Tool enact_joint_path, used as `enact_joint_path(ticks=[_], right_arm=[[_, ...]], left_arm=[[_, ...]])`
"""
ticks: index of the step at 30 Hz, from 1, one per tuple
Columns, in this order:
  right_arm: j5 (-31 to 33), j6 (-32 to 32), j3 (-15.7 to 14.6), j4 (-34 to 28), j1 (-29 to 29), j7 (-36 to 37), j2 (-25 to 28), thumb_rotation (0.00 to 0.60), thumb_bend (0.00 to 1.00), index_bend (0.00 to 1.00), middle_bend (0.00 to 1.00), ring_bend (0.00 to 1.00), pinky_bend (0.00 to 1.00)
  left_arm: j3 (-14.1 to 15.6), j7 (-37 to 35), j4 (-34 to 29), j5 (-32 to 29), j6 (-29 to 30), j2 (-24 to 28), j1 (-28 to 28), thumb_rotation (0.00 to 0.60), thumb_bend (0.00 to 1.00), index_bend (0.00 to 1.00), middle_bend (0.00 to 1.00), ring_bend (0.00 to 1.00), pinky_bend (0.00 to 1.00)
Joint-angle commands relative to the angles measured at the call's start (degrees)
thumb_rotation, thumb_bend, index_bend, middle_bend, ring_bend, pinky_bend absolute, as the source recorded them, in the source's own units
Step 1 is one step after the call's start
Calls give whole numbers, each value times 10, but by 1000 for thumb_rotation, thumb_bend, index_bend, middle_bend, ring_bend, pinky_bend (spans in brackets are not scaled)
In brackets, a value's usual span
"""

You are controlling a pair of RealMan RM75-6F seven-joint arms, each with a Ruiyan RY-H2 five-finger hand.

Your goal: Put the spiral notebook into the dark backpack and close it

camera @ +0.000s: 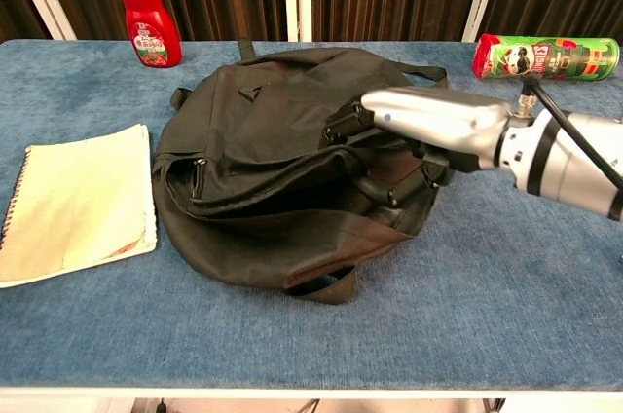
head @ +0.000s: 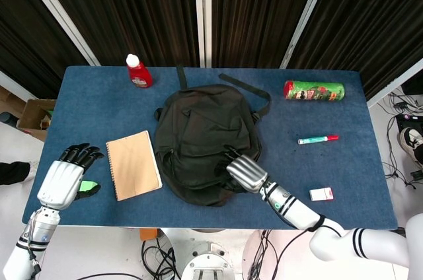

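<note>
Right hand (camera: 428,131) grips the backpack (head: 205,141) fabric at its 4 o'clock edge, fingers curled in. I see my left hand (head: 63,177) open, holding nothing, at 9 o'clock from the notebook (head: 133,164).

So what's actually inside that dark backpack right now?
Can't tell. The dark backpack lies flat, and the right hand grips its fabric, lifting the flap. The spiral notebook isn't in it; it lies beside it on the table.
</note>
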Motion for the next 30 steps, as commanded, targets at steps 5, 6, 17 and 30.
enact_joint_path(ticks=[5,6,17,30], right_arm=[[100,-2,59,-1,17,-4,-52,600,477,643,538,245,32],[117,3,68,-3,17,-5,-59,600,477,653,541,248,32],[308,78,158,-27,24,-65,-119,600,477,686,535,250,33],[333,111,178,-35,25,-66,-120,600,477,686,530,250,27]], left_arm=[[17,9,38,34,-12,-26,-5,600,2,304,231,169,209],[20,12,43,40,-13,-31,-5,600,2,304,231,169,209],[43,52,139,93,-8,-104,0,600,8,303,231,169,212],[22,13,295,54,-56,-184,-28,600,16,303,231,169,222]])
